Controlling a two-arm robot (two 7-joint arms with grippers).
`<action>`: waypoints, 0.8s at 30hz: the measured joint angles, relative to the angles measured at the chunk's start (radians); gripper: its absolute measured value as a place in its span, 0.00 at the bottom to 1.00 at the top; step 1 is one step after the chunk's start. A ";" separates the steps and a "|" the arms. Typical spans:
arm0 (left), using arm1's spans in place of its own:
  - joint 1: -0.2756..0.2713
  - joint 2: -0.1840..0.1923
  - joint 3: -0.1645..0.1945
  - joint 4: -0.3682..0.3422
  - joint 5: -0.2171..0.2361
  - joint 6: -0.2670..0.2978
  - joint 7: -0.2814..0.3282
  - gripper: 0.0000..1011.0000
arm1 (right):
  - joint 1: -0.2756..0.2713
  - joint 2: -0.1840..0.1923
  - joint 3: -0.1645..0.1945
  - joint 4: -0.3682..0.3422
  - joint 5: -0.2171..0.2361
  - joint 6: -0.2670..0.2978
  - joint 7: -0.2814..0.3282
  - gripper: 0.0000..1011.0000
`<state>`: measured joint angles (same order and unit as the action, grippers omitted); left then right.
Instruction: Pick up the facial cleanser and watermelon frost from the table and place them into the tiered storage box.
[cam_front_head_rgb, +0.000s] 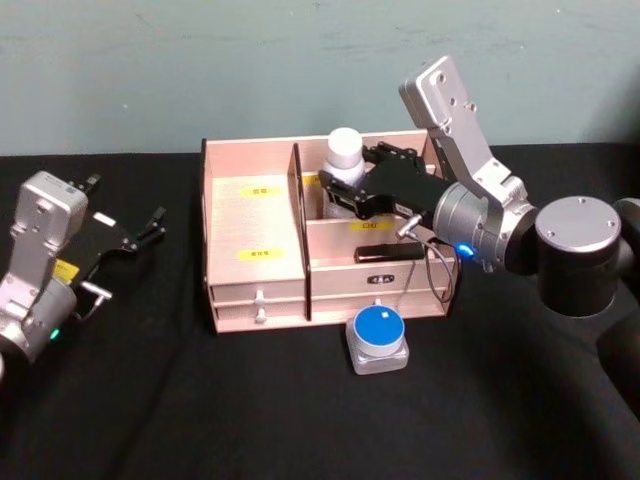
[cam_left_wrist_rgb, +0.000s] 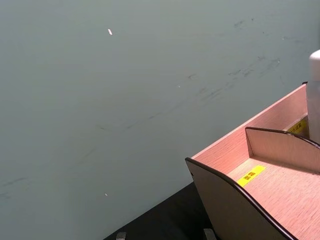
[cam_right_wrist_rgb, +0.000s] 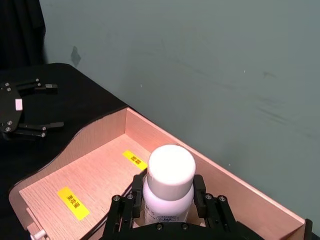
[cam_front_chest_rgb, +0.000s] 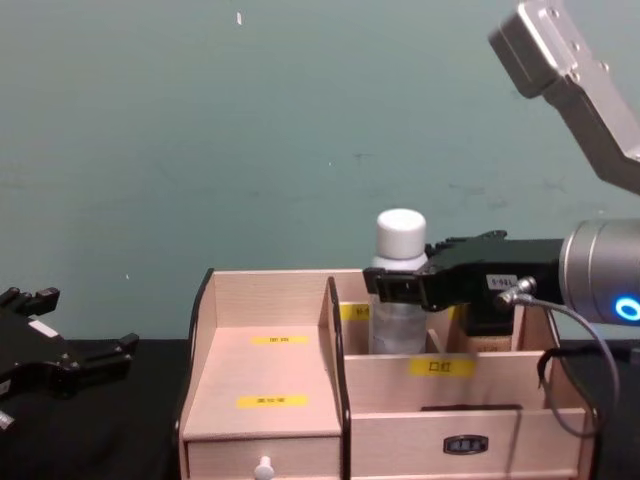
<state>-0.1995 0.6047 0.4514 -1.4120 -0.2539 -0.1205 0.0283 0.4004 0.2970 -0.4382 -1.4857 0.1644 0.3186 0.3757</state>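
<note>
Clasping the facial cleanser (cam_right_wrist_rgb: 170, 170), fingers (cam_right_wrist_rgb: 201, 192) of the right gripper (cam_right_wrist_rgb: 169, 194) flank its neck.

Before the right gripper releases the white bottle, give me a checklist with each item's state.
1. Facial cleanser upright: ok.
2. Right gripper clamped on both sides of its neck: ok.
3. Bottle inside the tiered storage box's rear compartment, right of the tall divider: ok.
4. Bottle base resting on the compartment floor: cannot tell.
5. Left gripper open, apart from the box: ok.
6. Watermelon frost boxed: not ok; it sits on the table in front.
</note>
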 joint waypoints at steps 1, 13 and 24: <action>0.000 0.000 0.000 0.000 0.000 0.000 0.000 0.99 | 0.000 0.000 0.000 0.001 0.000 0.000 0.001 0.61; 0.000 0.000 0.000 0.000 0.000 0.000 0.000 0.99 | 0.001 0.002 -0.004 0.006 -0.002 0.001 0.005 0.64; 0.000 0.000 0.000 0.000 0.000 0.000 0.000 0.99 | 0.001 0.002 -0.003 0.004 -0.002 0.001 0.004 0.95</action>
<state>-0.1995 0.6047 0.4514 -1.4120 -0.2539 -0.1205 0.0283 0.4012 0.2993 -0.4411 -1.4813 0.1627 0.3201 0.3797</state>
